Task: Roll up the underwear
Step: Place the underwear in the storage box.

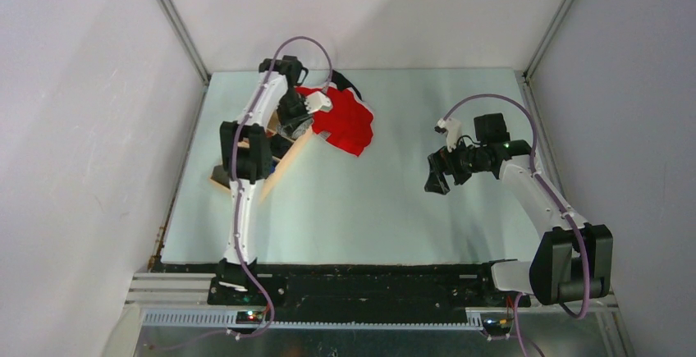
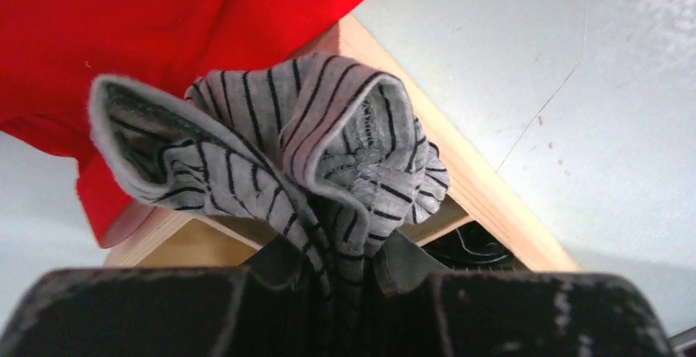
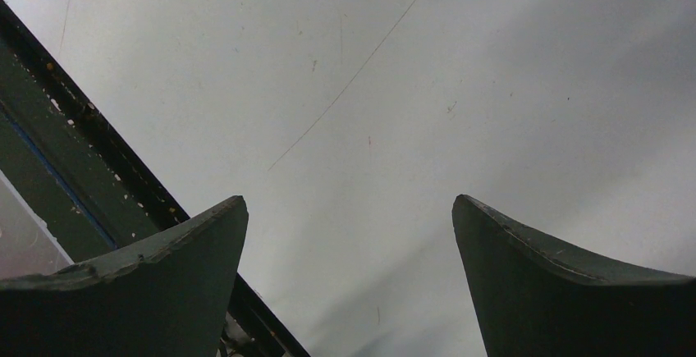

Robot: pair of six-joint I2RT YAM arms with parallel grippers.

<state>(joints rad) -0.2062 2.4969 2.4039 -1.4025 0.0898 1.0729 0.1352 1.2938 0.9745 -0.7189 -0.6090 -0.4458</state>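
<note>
Light: bright, even, from above.
Shadows: soft grey patches on the table (image 3: pixel 369 86) beside the right pincer (image 3: pixel 349 201).
Focus: pincer edges slightly blurred up close.

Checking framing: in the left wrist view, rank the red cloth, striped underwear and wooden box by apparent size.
1-2. red cloth and underwear: about alike; underwear sits nearest the camera, in the left claw.
3. wooden box, partly hidden.

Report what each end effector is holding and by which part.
The left end effector is shut on the striped underwear, pinching a bunched fold; which part of the garment cannot be told. The right end effector is open, holding nothing.
</note>
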